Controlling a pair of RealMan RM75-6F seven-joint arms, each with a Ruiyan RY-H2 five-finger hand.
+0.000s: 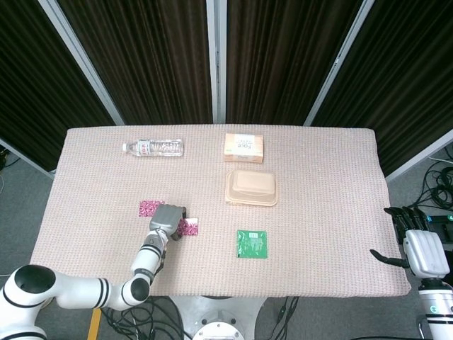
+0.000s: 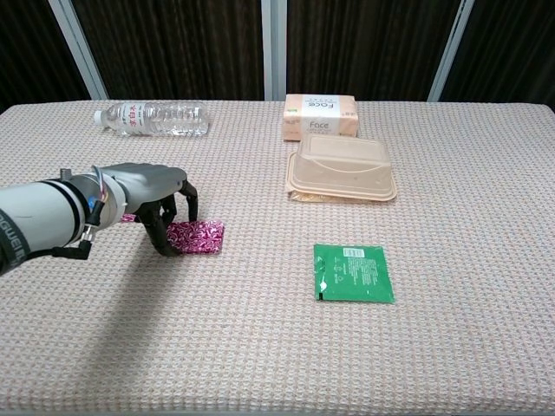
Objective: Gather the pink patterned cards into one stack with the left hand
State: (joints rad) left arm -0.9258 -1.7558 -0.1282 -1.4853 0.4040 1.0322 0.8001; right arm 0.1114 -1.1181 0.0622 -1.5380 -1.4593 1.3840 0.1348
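My left hand (image 1: 165, 219) (image 2: 154, 192) arches over the pink patterned cards at the table's front left, fingertips down on the cloth and cards. A neat pile of pink cards (image 2: 199, 236) (image 1: 188, 227) lies flat just right of the hand, its left edge against the thumb. Another pink card (image 1: 150, 208) (image 2: 128, 217) shows behind the hand on its left, mostly hidden in the chest view. The hand lifts nothing. My right hand (image 1: 422, 249) hangs off the table's right edge with its fingers spread and nothing in them.
A water bottle (image 2: 153, 118) lies at the back left. A tissue box (image 2: 320, 116) stands behind a beige lidded food container (image 2: 341, 167). A green packet (image 2: 353, 272) lies front centre. The table's front edge (image 1: 283, 294) is near the hand.
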